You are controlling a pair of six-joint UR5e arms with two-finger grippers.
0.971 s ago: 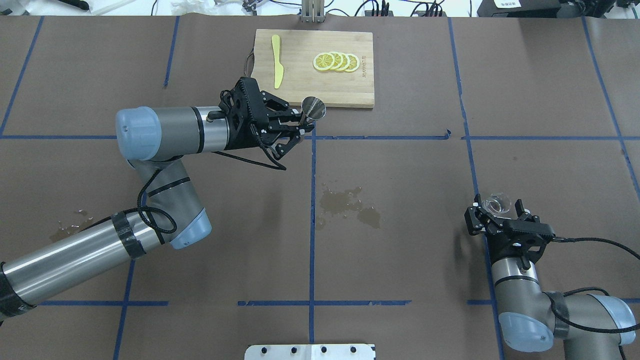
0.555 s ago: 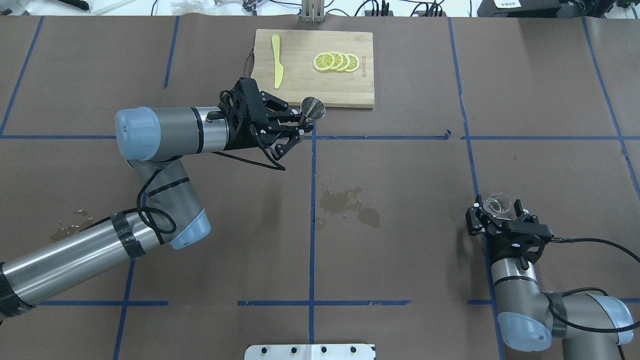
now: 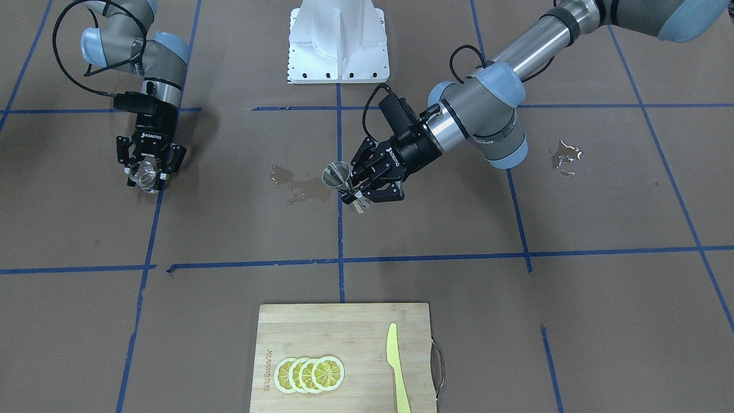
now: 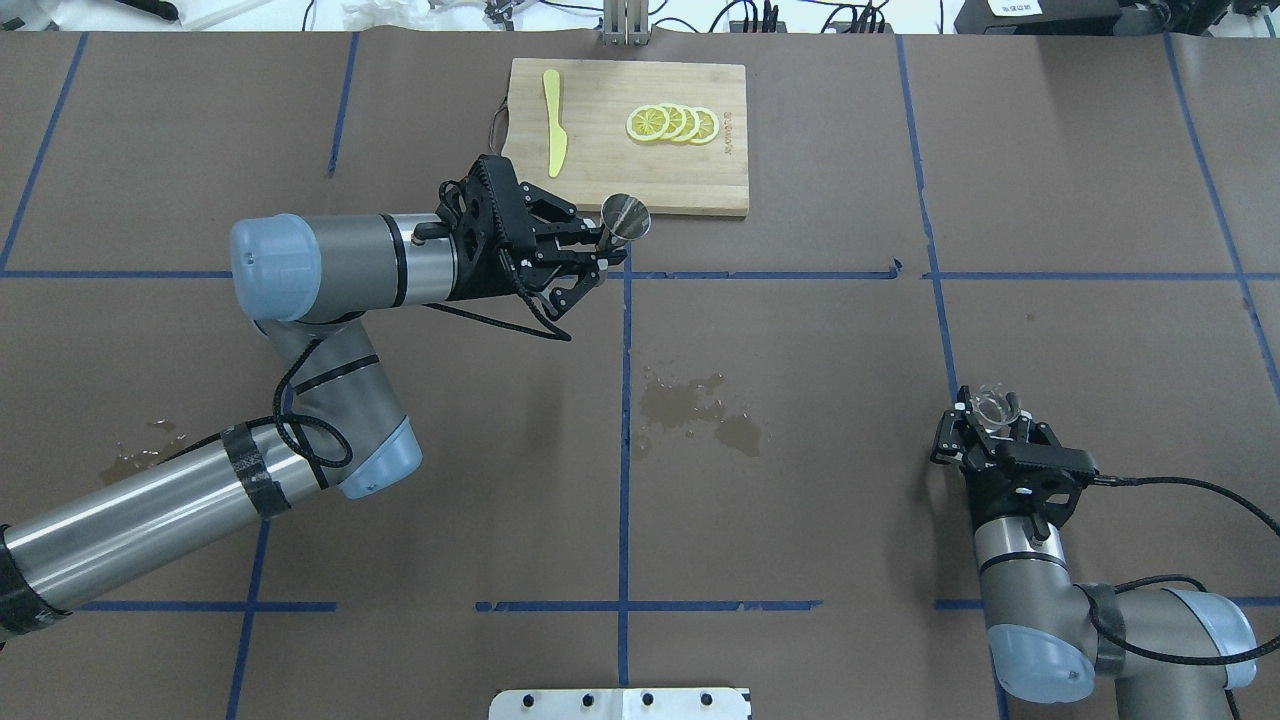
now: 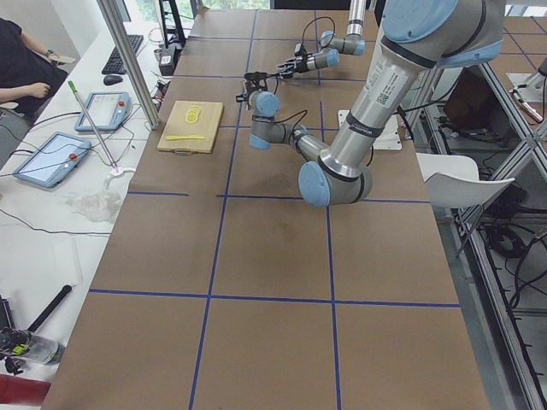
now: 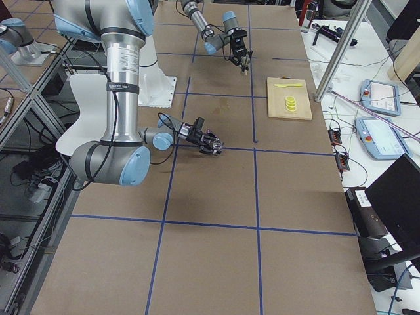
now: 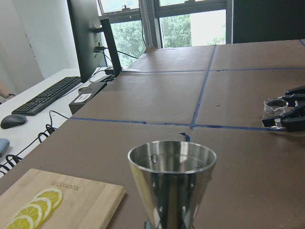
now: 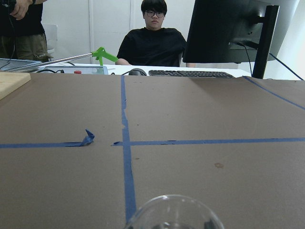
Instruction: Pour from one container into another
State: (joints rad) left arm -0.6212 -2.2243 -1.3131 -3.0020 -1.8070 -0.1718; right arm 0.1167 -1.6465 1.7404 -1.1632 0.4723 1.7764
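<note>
Clear glass cup (image 4: pixel 994 405) between the right gripper's (image 4: pixel 996 420) closing jaws, toward the table's (image 4: pixel 820 520) right edge, farther off a steel jigger (image 4: pixel 625 218) held upright, its waist clamped in the left gripper's (image 4: pixel 604 250) jaws, just before the bamboo cutting board's (image 4: pixel 700 185) near edge

Left gripper (image 4: pixel 603 252), upper centre overhead, clamps the jigger (image 4: pixel 625 215), forearm level; right gripper (image 4: pixel 993 420), lower right, closes around the glass cup (image 4: pixel 995 406)
</note>
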